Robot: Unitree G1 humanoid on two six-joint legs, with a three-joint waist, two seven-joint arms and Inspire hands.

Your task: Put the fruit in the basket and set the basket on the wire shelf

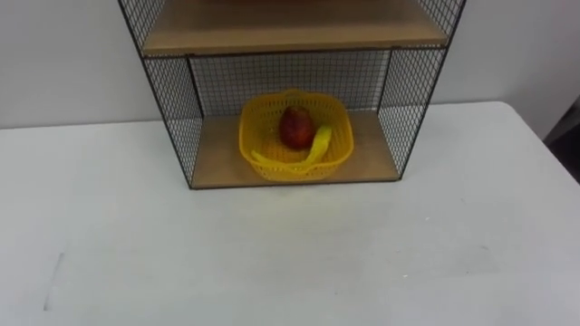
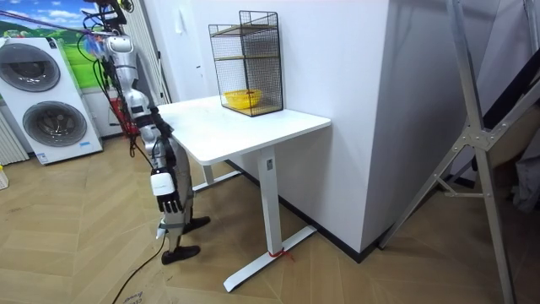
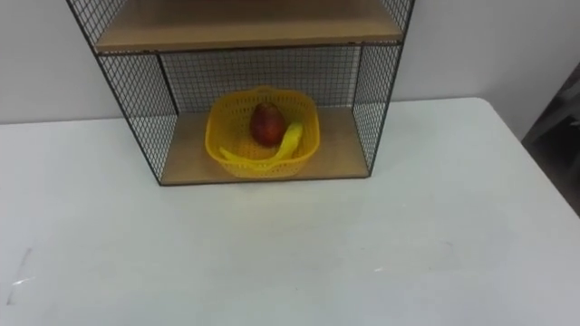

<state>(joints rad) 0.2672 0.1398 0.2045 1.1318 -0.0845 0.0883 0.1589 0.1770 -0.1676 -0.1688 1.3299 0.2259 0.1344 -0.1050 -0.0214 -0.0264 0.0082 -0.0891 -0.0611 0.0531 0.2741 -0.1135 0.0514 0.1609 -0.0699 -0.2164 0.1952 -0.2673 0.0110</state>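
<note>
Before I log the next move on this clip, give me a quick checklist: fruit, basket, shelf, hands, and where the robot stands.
1. Fruit in the basket: the red fruit and the banana both lie inside the yellow basket. ok
2. Basket on the wire shelf: it stands on the bottom board. ok
3. Basket upright, with nothing spilled beside it. ok
4. Basket released: the right hand hangs at the robot's side, away from the shelf. ok
5. Stance: the robot stands at the white table, at the edge facing the shelf. ok
</note>
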